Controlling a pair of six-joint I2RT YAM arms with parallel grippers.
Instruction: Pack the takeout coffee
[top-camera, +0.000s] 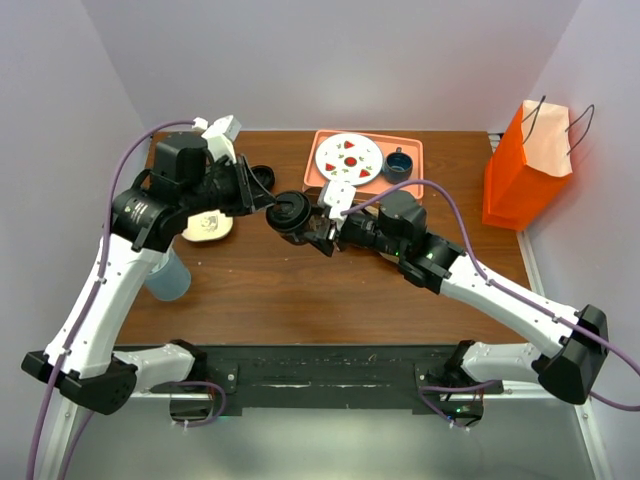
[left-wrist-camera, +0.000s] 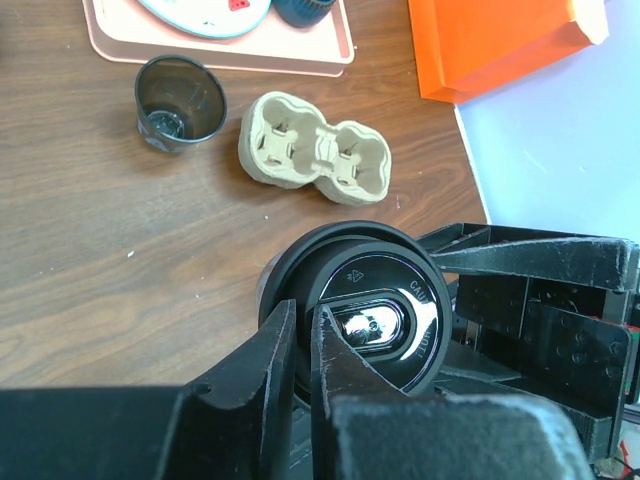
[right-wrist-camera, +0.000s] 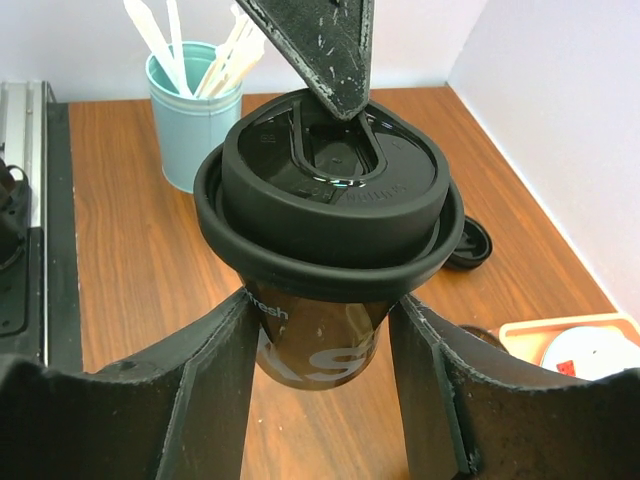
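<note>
Two holds on the takeout coffee (right-wrist-camera: 310, 350): right gripper (right-wrist-camera: 322, 305) squeezes its thin, likely crushable wall; left gripper (left-wrist-camera: 302, 315) pinches the stiffer lid (left-wrist-camera: 385, 290).

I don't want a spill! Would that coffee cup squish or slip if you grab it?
It may slip a bit: the takeout coffee has shiny, smooth sides. It probably tips easily, being narrower below its wide lid. Squeezed hard, a throwaway cup like this could dent.
</note>
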